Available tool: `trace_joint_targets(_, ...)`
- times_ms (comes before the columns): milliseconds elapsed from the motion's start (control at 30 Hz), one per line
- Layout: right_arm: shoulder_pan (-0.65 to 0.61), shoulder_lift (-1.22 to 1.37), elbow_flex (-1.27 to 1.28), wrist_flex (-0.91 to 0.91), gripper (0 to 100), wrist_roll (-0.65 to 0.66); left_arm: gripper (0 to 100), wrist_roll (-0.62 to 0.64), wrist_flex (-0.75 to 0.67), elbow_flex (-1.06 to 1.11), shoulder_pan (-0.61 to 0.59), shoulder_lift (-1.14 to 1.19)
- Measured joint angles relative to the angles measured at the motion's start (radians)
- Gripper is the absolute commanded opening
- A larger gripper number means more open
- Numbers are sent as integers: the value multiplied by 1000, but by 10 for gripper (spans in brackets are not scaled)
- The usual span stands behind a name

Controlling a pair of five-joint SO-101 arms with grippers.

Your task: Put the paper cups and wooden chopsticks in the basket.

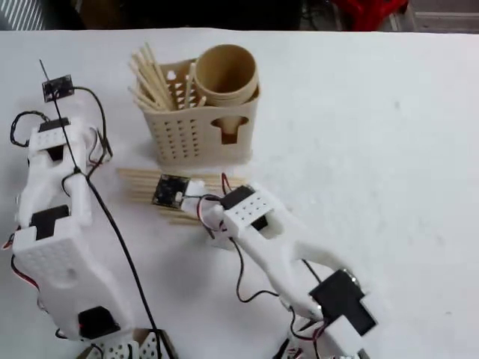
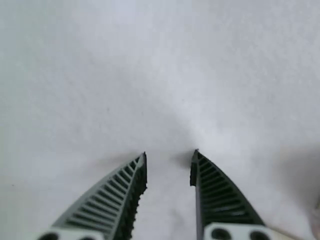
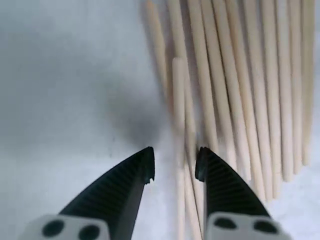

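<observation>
Loose chopsticks (image 1: 138, 183) partly hidden under the right arm (image 1: 277, 239); left fingers (image 2: 132, 180) and right fingers (image 3: 137, 167) slightly apart, empty.

I see loose chopsticks (image 1: 137, 182) at 6 o'clock from basket (image 1: 187, 138), half covered by right arm (image 1: 251, 213); stacked cups (image 1: 224, 71), count unclear.

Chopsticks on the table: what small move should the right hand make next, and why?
Probably lower the right hand a little and close it. It is open, and one of the loose chopsticks lies in line with its opening, while others stand in the basket.
</observation>
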Motion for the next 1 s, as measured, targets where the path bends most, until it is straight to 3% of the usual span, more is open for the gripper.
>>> trace_joint_targets(167, 12, 18, 0, -20, 9, 5, 158, 0, 0, 0, 0, 0)
trace_joint_targets(533, 17, -29, 0, -20, 16, -40, 158, 0, 0, 0, 0, 0)
trace_joint_targets(767, 15, -354, -3, 35, 16, -141, 158, 0, 0, 0, 0, 0)
trace_joint_targets(1000, -15, -580, -264, 80, 17, -245, 158, 0, 0, 0, 0, 0)
